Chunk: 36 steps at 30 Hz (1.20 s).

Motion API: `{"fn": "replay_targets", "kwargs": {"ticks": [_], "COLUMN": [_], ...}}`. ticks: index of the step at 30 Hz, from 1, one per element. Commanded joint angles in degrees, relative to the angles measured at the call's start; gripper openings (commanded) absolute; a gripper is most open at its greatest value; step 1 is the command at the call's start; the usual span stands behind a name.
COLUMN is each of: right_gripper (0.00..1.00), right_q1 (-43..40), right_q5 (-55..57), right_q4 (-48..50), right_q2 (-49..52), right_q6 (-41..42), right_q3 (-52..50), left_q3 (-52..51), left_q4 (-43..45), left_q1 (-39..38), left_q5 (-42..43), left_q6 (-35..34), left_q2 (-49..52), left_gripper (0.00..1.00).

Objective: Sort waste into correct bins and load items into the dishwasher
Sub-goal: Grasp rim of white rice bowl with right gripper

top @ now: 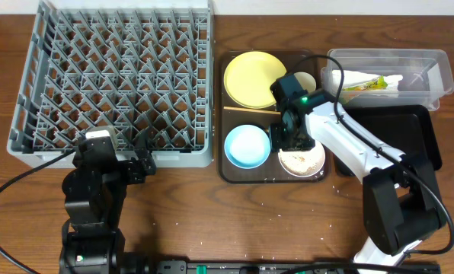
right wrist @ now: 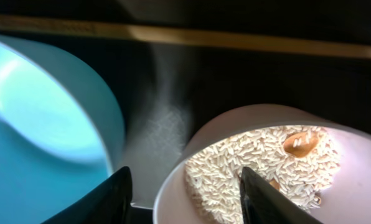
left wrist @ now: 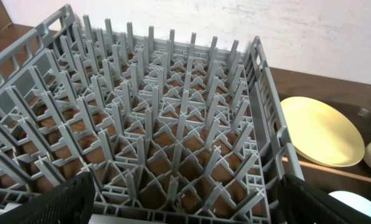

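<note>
My right gripper (right wrist: 184,177) hangs over the white bowl (right wrist: 360,186), its jaws astride the bowl's left rim. One finger is above the rice-like crumbs (right wrist: 260,162) and the other is outside, beside the light-blue bowl (right wrist: 42,124). The jaws stand apart and nothing is gripped. Overhead, the right gripper (top: 292,143) sits between the light-blue bowl (top: 247,146) and the white bowl (top: 303,161). The yellow plate (top: 250,76), small white cup (top: 306,80) and chopsticks (top: 246,110) lie on the brown tray (top: 228,173). My left gripper (left wrist: 182,186) is wide open at the grey dish rack's (left wrist: 266,93) near edge.
At the right, the snack wrapper (top: 364,84) lies inside the clear tub (top: 433,76). The black tray (top: 394,137) sits just in front of it, partly under my right arm. The dish rack (top: 212,91) fills the left half of the table. Small crumbs dot the wood near the front.
</note>
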Motion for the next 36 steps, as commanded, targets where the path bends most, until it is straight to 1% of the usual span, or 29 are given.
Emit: {"fn": "replay_targets", "kwargs": {"ticks": [1, 4, 8, 10, 13, 15, 16, 17, 22, 26, 30, 32, 36], "right_gripper": [0.50, 0.49, 0.41, 0.32, 0.23, 0.15, 0.07, 0.01, 0.01, 0.01, 0.01, 0.01, 0.01], "right_q1": [0.61, 0.61, 0.74, 0.76, 0.76, 0.76, 0.76, 0.76, 0.76, 0.59, -1.36, -3.37, -10.67], "right_q5": [1.14, 1.16, 1.16, 1.16, 1.14, 1.14, 1.14, 1.14, 0.85, -1.92, -10.40, -13.77, -22.71], "right_q4": [1.38, 2.95, 3.37, 3.08, 2.97, 2.82, 2.69, 2.60, 2.34, -0.15, -3.17, -4.11, -5.31], "right_q2": [0.52, 0.52, 0.52, 0.55, 0.52, 0.52, 0.52, 0.52, 0.44, -0.59, -3.78, -6.40, -11.98], "right_q6": [0.61, -0.07, -0.92, -1.16, -1.11, -1.11, -1.11, -1.11, -1.07, -1.18, -4.42, -4.55, -6.01], "right_q3": [-1.97, -3.02, -3.93, -3.98, -3.98, -3.98, -3.98, -3.98, -3.89, -2.19, 1.01, 1.95, 2.08], "left_q3": [0.85, 0.85, 0.85, 0.85, 0.85, 0.85, 0.85, 0.85, 0.85, 0.85, 0.85, 0.85, 0.85], "left_q4": [-0.02, 0.00, -0.02, -0.02, -0.02, -0.02, -0.02, -0.02, 0.00, -0.02, -0.02, 0.00, -0.02], "left_q1": [0.20, 0.20, 0.20, 0.20, 0.20, 0.20, 0.20, 0.20, 0.20, 0.20, 0.20, 0.20, 0.20], "left_q5": [0.55, 0.55, 0.55, 0.55, 0.55, 0.55, 0.55, 0.55, 0.55, 0.55, 0.55, 0.55, 0.55], "left_q6": [0.55, 0.55, 0.55, 0.55, 0.55, 0.55, 0.55, 0.55, 0.55, 0.55, 0.55, 0.55, 0.55], "left_q2": [-0.13, -0.13, -0.13, -0.13, -0.13, -0.13, -0.13, -0.13, -0.13, -0.13, -0.13, -0.13, -0.13], "left_gripper": [0.95, 0.95, 0.95, 0.95, 0.95, 0.95, 0.95, 0.95, 0.95, 0.95, 0.95, 0.95, 0.95]}}
